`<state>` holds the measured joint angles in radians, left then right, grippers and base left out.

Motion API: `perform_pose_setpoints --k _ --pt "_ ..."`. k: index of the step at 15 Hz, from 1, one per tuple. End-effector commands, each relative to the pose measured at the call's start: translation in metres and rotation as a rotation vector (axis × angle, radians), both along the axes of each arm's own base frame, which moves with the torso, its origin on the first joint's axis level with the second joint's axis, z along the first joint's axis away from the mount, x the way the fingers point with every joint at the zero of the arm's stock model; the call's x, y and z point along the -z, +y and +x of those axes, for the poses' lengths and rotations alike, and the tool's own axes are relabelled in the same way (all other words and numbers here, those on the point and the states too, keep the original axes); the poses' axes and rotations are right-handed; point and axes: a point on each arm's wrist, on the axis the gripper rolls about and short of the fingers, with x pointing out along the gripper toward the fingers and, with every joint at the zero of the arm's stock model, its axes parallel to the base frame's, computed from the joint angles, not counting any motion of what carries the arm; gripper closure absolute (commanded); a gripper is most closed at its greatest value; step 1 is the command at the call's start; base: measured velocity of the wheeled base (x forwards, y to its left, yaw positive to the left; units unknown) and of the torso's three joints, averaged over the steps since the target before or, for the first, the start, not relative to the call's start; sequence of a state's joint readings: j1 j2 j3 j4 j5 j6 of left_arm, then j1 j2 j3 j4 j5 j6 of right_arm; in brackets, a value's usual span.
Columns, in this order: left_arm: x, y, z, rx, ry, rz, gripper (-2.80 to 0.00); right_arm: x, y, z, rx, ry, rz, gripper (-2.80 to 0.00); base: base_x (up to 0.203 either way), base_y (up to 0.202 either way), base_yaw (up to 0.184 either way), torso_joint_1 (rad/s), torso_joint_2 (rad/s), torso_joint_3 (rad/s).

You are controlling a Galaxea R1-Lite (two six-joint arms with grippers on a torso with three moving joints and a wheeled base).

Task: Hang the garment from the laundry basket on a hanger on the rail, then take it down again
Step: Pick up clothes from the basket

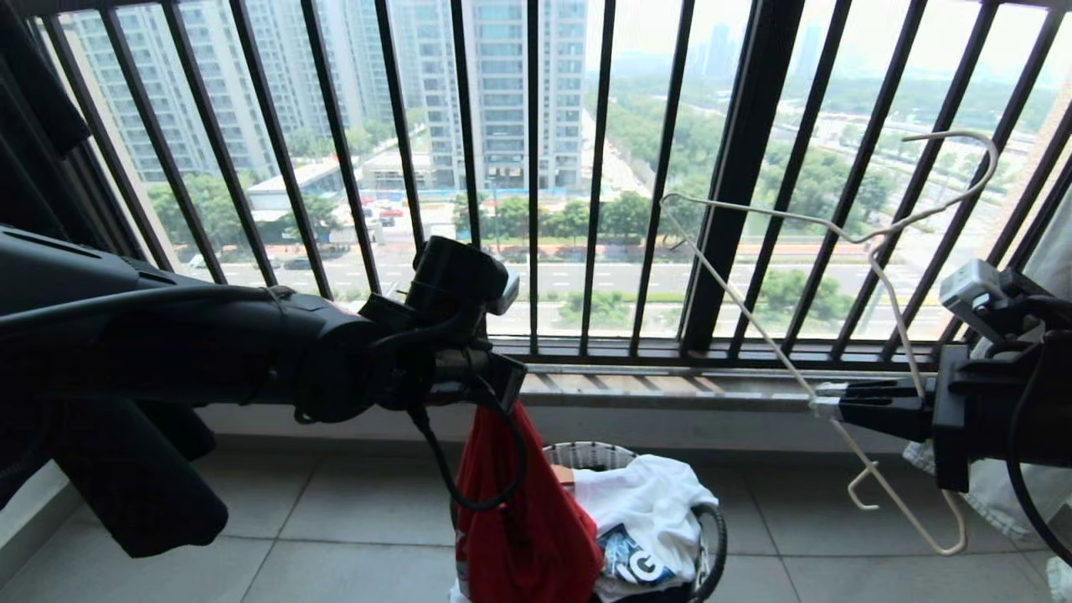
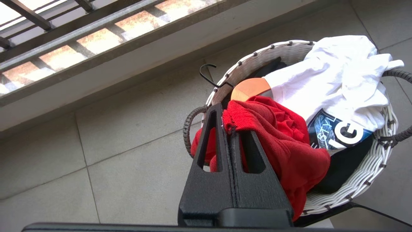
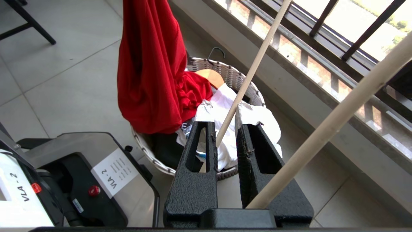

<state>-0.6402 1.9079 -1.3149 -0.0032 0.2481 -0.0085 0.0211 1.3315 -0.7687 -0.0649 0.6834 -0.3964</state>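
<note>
Left end effector (image 2: pixel 230 129) pinches a thin fold of the red garment (image 1: pixel 523 519), which hangs below it, tail in the laundry basket (image 1: pixel 712 536). Right end effector (image 3: pixel 225 129) clamps the hanger (image 1: pixel 871 243) wire. Risks: fabric slipping out, hem dragging the white garment (image 1: pixel 645 502) along, hanger rotating in the grip.

My robot has matte black arms with black cables looping along the left arm (image 1: pixel 209 343). Its textured black fingers (image 3: pixel 193 167) have long slots. The base (image 3: pixel 80 180) carries a white "VLA-2" label and a red button.
</note>
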Motion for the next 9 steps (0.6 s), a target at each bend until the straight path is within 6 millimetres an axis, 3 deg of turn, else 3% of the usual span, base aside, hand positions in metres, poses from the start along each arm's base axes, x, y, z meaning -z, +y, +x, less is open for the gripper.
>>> perform_pose_setpoints --k 1,5,9 --pt "0.0019 0.0002 0.0001 -0.002 0.003 0.005 0.00 0.0002 0.0002 0.0003 -0.005 -0.001 0.000 0.00 0.000 0.000 0.000 0.006 0.00 0.203" --pt "0.0025 0.0003 0.0000 -0.001 0.004 0.007 0.00 0.0002 0.0002 0.0003 -0.005 -0.001 0.000 0.00 0.000 0.000 0.000 0.001 0.00 0.193" --pt "0.0031 0.0001 0.0002 -0.001 0.003 0.006 0.00 0.0002 0.0002 0.0003 -0.005 -0.001 0.000 0.00 0.000 0.000 0.000 0.001 0.00 0.034"
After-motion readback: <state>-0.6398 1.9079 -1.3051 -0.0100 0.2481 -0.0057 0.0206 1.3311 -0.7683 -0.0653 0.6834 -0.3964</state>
